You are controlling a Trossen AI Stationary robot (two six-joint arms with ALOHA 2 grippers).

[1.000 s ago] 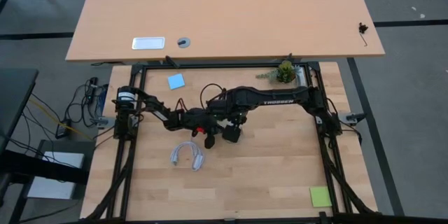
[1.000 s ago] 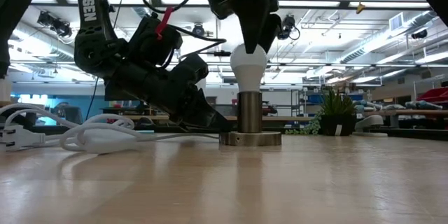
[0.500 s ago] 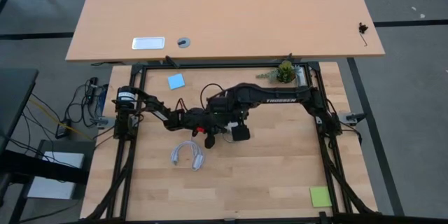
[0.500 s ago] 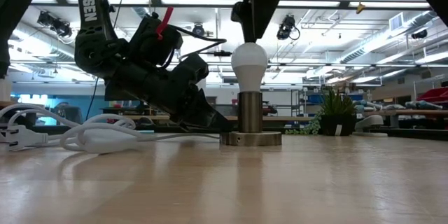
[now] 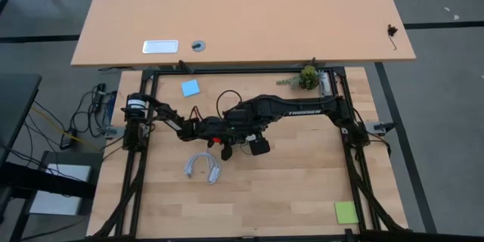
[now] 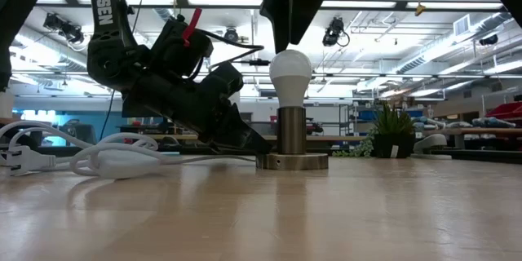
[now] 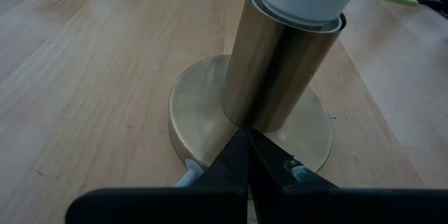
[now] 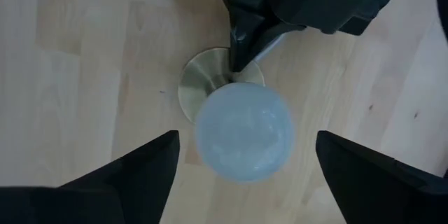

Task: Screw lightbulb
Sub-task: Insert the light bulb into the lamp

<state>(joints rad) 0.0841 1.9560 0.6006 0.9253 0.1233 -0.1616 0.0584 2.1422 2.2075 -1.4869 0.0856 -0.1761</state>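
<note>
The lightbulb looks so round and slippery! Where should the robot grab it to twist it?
Probably the round white top of the lightbulb, coming straight down from above. It stands upright in the brass socket, so only the dome is free. The right tool hangs open directly over it; the left tool, shut, presses the socket's base.

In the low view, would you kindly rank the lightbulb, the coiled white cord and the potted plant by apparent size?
1. Coiled white cord, widest.
2. and 3. Lightbulb and potted plant look alike; the plant stands farther back, so I leave them unranked.
</note>
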